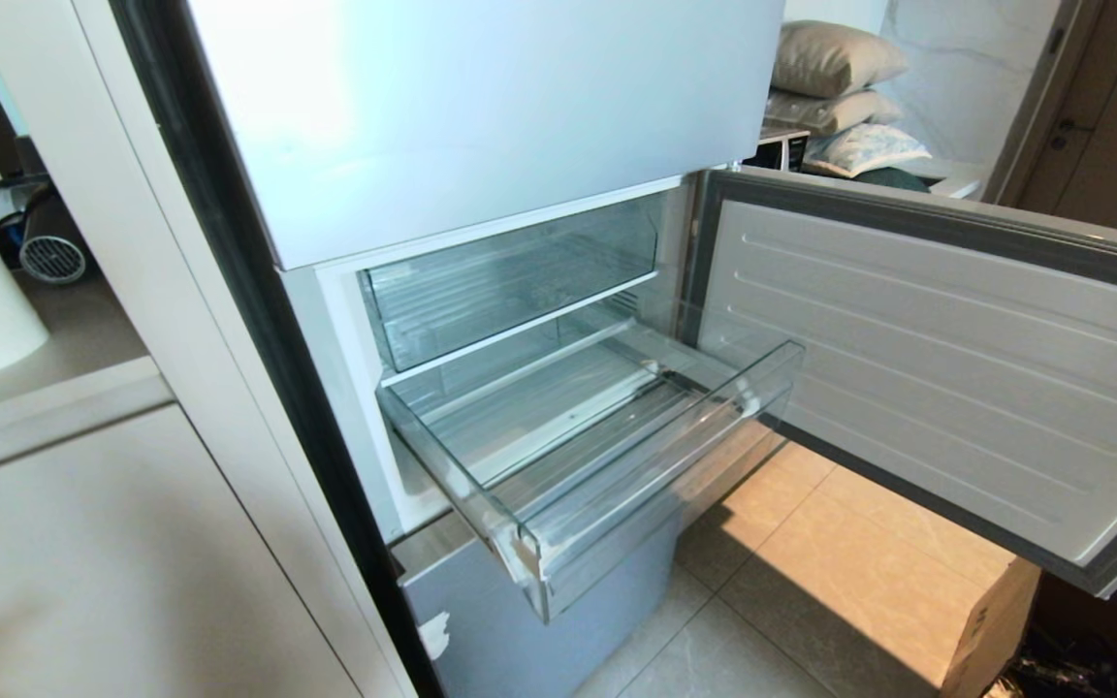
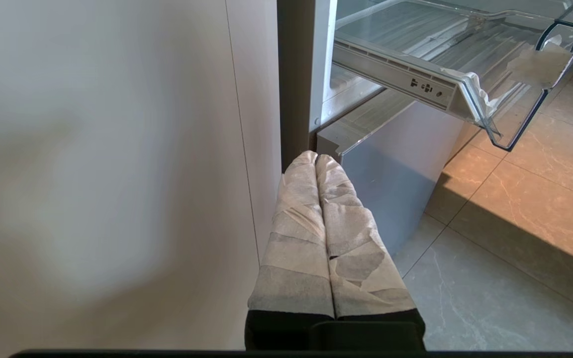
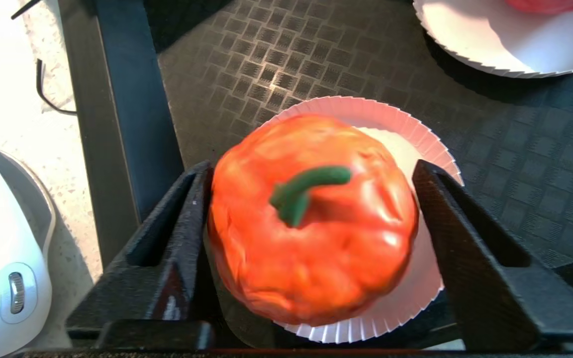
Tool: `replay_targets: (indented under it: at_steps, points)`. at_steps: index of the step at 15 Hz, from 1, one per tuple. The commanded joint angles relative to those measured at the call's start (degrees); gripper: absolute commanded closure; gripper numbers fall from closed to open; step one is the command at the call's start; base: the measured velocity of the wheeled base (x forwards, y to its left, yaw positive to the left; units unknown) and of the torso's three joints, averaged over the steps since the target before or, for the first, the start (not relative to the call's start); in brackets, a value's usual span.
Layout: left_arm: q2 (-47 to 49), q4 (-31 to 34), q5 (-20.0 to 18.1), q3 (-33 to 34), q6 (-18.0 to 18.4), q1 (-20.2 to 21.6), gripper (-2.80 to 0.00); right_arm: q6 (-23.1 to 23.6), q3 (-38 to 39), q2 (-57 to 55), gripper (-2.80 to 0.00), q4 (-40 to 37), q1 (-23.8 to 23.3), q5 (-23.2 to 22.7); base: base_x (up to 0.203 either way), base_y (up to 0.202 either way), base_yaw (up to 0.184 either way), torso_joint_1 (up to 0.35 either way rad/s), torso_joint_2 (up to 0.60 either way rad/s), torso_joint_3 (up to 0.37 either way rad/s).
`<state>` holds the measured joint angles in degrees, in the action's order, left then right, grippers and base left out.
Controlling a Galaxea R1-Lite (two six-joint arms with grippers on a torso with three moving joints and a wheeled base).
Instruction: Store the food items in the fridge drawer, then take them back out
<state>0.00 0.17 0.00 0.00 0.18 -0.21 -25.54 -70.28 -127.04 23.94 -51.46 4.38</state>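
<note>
A red-orange ribbed food item point(image 3: 311, 219) with a green stem rests on a small white paper plate point(image 3: 416, 134) in the right wrist view. My right gripper point(image 3: 312, 169) straddles it, open: one finger lies against its side, while a strip of plate shows between the other finger and the item. The fridge drawer point(image 1: 655, 456) is pulled out and empty in the head view, where neither arm shows. My left gripper point(image 2: 316, 158), with tape-wrapped fingers pressed together and holding nothing, hangs low beside the fridge, below the fridge drawer point(image 2: 465, 49).
The fridge door point(image 1: 956, 368) stands open to the right. A second clear bin point(image 1: 510, 281) sits above the drawer. Another paper plate point(image 3: 505, 40) lies on the dark textured tray point(image 3: 266, 59). A cardboard box point(image 1: 990, 620) stands on the floor under the door.
</note>
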Motion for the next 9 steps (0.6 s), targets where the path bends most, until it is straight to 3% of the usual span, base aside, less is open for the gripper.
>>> replay_targets:
  at_steps: [1,5,9]
  points:
    - [0.1,0.0,0.0,0.0,0.0,0.0,0.0,-0.3,0.0,0.0,-2.8,0.1,0.0,0.0,0.0,0.0,0.0,0.0,0.0,0.0]
    - [0.1,0.0,0.0,0.0,0.0,0.0,0.0,-0.6,0.4,3.0,-2.8,0.1,0.0,0.1,0.0,0.0,0.0,0.0,0.0,0.0]
    - [0.1,0.0,0.0,0.0,0.0,0.0,0.0,-0.5,3.8,14.5,-2.8,-0.4,-0.1,0.1,0.0,0.0,0.0,0.0,0.0,0.0]
